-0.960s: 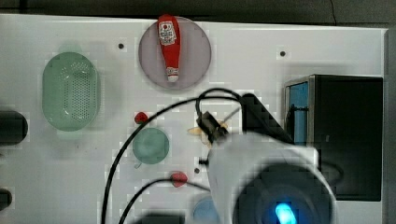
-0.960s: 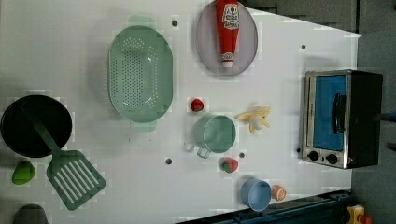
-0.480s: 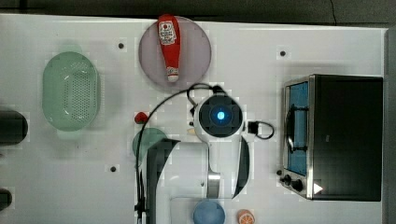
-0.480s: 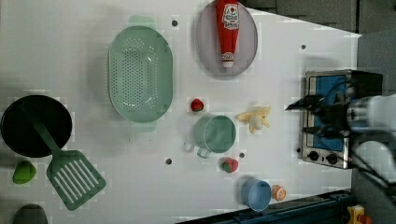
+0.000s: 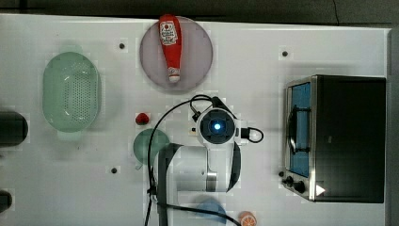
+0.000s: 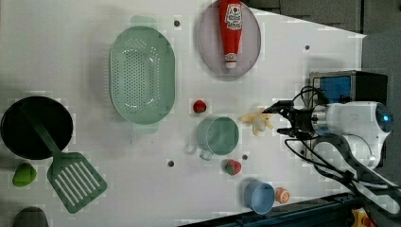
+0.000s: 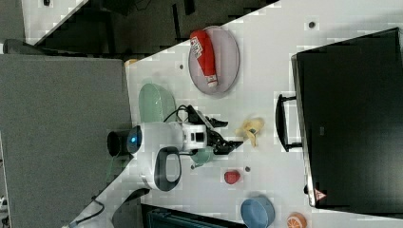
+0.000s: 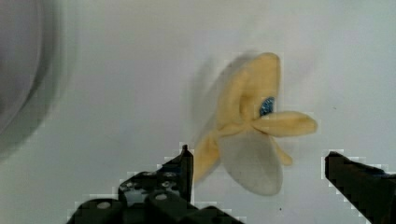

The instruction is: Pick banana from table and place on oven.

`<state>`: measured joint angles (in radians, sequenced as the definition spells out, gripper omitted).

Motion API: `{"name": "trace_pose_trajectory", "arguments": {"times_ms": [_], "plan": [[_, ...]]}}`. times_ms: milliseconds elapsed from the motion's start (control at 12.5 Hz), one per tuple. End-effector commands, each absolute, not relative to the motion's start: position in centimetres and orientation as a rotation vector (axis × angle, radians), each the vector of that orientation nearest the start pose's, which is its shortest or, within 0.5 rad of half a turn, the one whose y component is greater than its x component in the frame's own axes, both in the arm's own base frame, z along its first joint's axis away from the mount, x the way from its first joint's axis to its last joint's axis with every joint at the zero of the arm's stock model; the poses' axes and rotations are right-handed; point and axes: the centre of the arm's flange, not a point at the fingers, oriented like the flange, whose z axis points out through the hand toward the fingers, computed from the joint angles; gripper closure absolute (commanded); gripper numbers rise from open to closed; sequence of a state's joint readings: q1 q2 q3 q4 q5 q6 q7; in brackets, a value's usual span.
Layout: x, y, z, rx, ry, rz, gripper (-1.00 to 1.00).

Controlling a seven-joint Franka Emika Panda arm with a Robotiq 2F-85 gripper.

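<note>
Pale-yellow, partly peeled toy banana (image 8: 252, 135) with splayed peel strips lies on the large white flat table (image 6: 71, 56), just ahead of the black two-fingered pincer (image 6: 283, 119), whose fingers (image 8: 180, 170) stand wide apart with nothing between them. In the left view the pincer sits between the banana and the boxy toaster oven (image 6: 352, 87) with its matte black top and blue-tinted glass door. Beyond the banana from the pincer stands a pale green cup (image 6: 218, 136), with a small red strawberry (image 6: 199, 106) just past it.
</note>
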<state>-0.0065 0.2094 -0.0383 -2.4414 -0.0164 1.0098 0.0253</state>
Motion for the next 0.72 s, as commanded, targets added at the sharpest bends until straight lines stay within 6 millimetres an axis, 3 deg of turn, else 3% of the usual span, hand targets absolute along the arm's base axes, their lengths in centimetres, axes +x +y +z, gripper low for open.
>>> {"name": "trace_pose_trajectory", "arguments": {"times_ms": [80, 320, 480, 720], "plan": [[48.4, -3.1, 19.2, -2.901, 1.303, 0.062, -1.0], [48.0, -3.0, 15.7, -2.901, 1.295, 0.04, -1.0], [48.1, -2.9, 15.1, -2.892, 1.288, -0.002, -0.92], [47.9, -2.5, 15.3, -2.892, 1.277, -0.01, -0.18]]}}
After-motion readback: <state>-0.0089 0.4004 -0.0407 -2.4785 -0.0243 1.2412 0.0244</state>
